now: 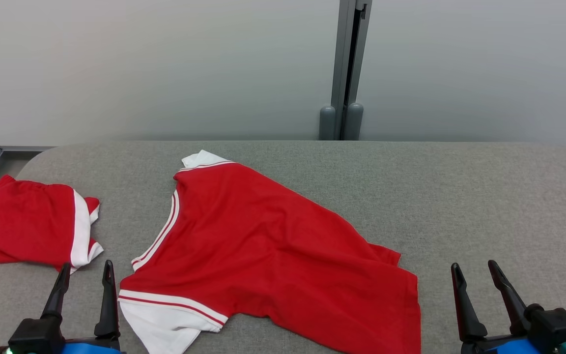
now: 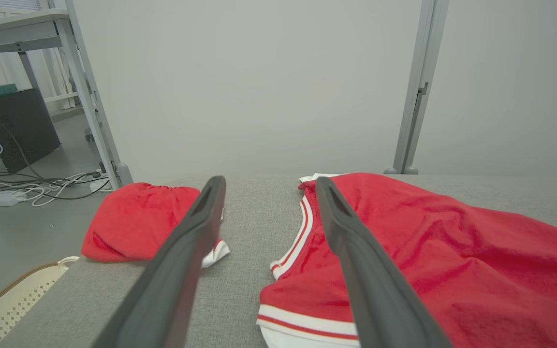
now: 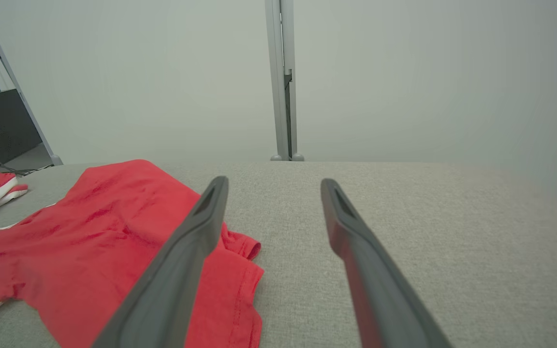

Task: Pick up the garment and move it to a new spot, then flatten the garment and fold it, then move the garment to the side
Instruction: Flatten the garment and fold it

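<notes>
Grey woven cloth covers the surface (image 1: 484,196), which ends in a rounded far edge before a pale, plain wall (image 1: 165,64). At nine o'clock in the head view lies a folded red bundle (image 1: 22,223), soft knit with a white band and a puckered, gathered edge. At seven o'clock the left arm reaches in low over the near edge, its long dark fingers (image 1: 107,295) pointing to twelve o'clock. The left jaws stand wide, released, grasping nothing, just beside the shirt's near sleeve. The red shirt (image 1: 273,255), the task's garment, lies at the centre, spread but rumpled, running from its white-striped neckline at ten o'clock to its hem at five o'clock. Its sleeves end in white cuffs edged with a red stripe. A grey metal post (image 1: 347,69) stands behind at one o'clock. At five o'clock the right arm mirrors that pose, its tapered matte fingers (image 1: 464,300) pointing up. The right jaws are likewise released over bare cloth, near the hem.
</notes>
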Controlling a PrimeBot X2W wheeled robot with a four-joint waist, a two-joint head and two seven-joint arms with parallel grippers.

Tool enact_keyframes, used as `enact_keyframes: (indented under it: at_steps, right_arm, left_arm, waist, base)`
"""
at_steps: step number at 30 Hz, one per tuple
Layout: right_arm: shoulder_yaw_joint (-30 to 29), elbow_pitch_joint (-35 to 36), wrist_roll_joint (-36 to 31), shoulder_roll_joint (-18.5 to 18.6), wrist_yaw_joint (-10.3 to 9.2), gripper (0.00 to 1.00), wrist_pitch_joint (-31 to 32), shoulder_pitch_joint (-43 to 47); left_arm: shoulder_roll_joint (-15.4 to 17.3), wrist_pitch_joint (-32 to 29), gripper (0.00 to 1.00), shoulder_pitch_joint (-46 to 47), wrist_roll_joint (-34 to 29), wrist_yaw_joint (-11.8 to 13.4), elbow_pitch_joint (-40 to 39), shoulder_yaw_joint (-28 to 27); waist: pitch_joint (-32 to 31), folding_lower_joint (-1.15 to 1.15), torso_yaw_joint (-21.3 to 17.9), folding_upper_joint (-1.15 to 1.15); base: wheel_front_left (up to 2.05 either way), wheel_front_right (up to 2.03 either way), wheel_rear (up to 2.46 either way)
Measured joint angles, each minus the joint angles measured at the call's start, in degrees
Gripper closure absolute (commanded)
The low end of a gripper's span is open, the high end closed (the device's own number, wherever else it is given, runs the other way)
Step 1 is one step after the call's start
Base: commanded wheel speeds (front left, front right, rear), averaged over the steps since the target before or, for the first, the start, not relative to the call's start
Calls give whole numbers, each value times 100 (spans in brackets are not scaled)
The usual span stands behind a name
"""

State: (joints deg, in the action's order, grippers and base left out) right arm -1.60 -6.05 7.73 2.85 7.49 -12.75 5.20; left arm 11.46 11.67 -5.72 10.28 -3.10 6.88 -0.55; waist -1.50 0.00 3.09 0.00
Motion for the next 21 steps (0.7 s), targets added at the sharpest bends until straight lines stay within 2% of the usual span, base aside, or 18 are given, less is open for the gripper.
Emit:
enact_keyframes:
  at_steps: [13,21]
  right_arm:
    - [13,22,-56,-1,0,0,63,-1]
    - [16,-25,-20,-1,0,0,83,53]
  left_arm:
    - [143,-57,0,75,83,-45,70,66]
    - [91,-241,0,69,193,-48,185,162]
  waist:
    - [46,0,-40,0]
    - [4,0,-5,0]
  base:
    - [0,0,0]
    - [0,0,0]
